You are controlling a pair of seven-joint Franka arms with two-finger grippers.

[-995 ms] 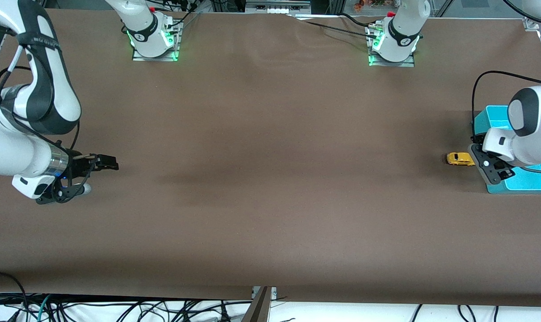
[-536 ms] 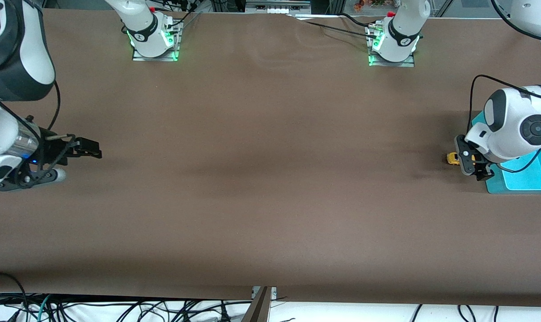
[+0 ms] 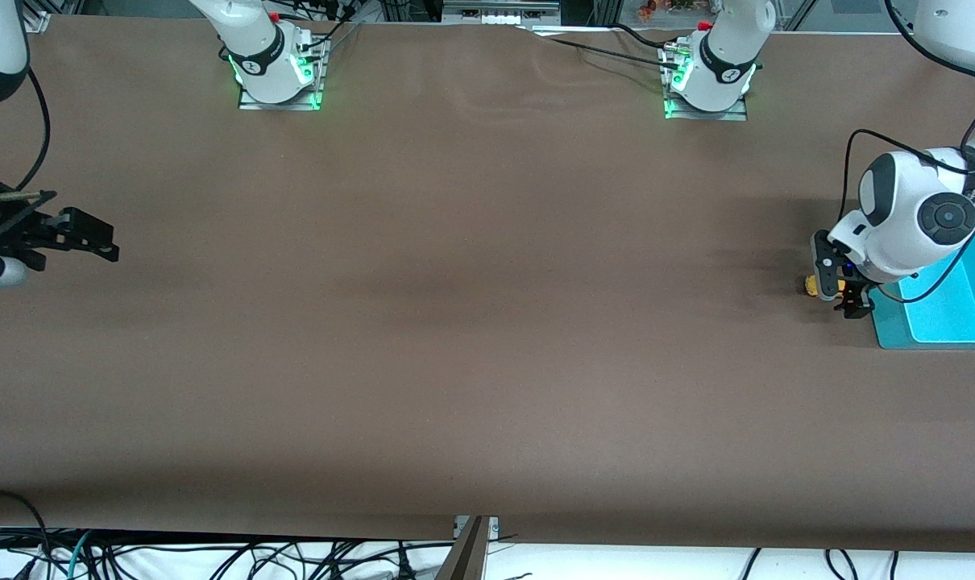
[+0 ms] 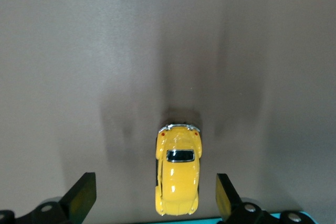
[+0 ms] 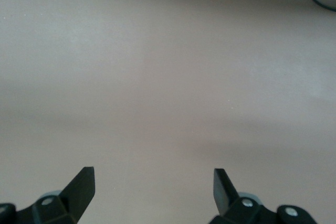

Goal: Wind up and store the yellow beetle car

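Left wrist view – left end effector (image 4: 152,200), fingers apart, straddles the yellow beetle car (image 4: 178,174) beside the teal bin (image 3: 951,318); right end effector (image 3: 93,240) waits, open.

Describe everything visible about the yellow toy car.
The yellow toy car is a tiny glossy beetle-shaped model, seemingly painted metal or plastic, with a rounded body, a dark window and a chrome-looking bumper. It sits upright on its wheels on the brown table, beside the turquoise bin at the left arm's end. The left claw is open above it, one finger at each side, neither touching it. In the front view that claw hides most of the car.
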